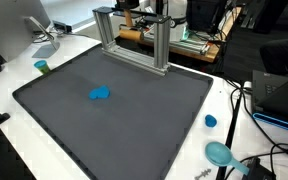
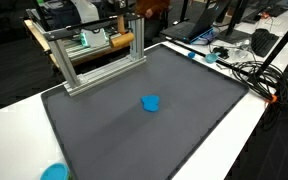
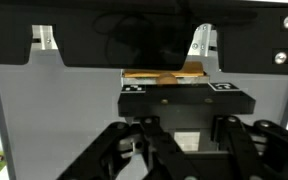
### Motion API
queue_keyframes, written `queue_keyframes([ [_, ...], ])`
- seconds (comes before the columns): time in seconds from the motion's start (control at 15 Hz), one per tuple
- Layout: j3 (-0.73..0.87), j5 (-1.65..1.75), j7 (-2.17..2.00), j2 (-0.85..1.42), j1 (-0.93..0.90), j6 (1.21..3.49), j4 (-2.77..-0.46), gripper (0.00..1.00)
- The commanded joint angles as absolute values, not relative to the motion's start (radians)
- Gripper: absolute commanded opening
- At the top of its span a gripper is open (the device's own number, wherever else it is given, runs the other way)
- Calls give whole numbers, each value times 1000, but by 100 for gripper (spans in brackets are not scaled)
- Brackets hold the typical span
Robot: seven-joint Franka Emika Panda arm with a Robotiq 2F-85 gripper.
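A small crumpled blue object (image 1: 100, 94) (image 2: 150, 102) lies alone near the middle of a dark grey mat (image 1: 134, 130) (image 2: 104, 130), with nothing touching it. An aluminium frame (image 1: 132, 38) (image 2: 94, 60) stands at the mat's far edge. In both exterior views no gripper shows over the mat. The wrist view is filled at the bottom by my gripper (image 3: 179, 168) and its black linkages; the fingertips are stopped part-open on a black block with two square markers. Ahead of it stand the frame's metal brackets (image 3: 46, 38).
A white table (image 1: 24, 75) carries the mat. On it stand a teal cup (image 1: 42, 67), a small blue cap (image 1: 211, 121) and a teal scoop (image 1: 220, 153) (image 2: 54, 172). Cables (image 1: 246, 110) (image 2: 246, 72) trail along one side. Desks and equipment crowd the background.
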State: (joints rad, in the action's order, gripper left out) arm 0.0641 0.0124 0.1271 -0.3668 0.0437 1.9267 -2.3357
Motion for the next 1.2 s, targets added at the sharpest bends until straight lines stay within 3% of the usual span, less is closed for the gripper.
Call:
queue_keyframes([
  [0.0,48,28,132,-407,29,1916,-2356,23],
  [0.07,55,15,126,-369,31,1924,-2338,48],
  [0.2,49,16,126,-370,28,1924,-2340,48],
  [0.27,49,16,126,-370,28,1924,-2340,23],
  [1.13,25,12,26,-497,27,1915,-2448,23],
])
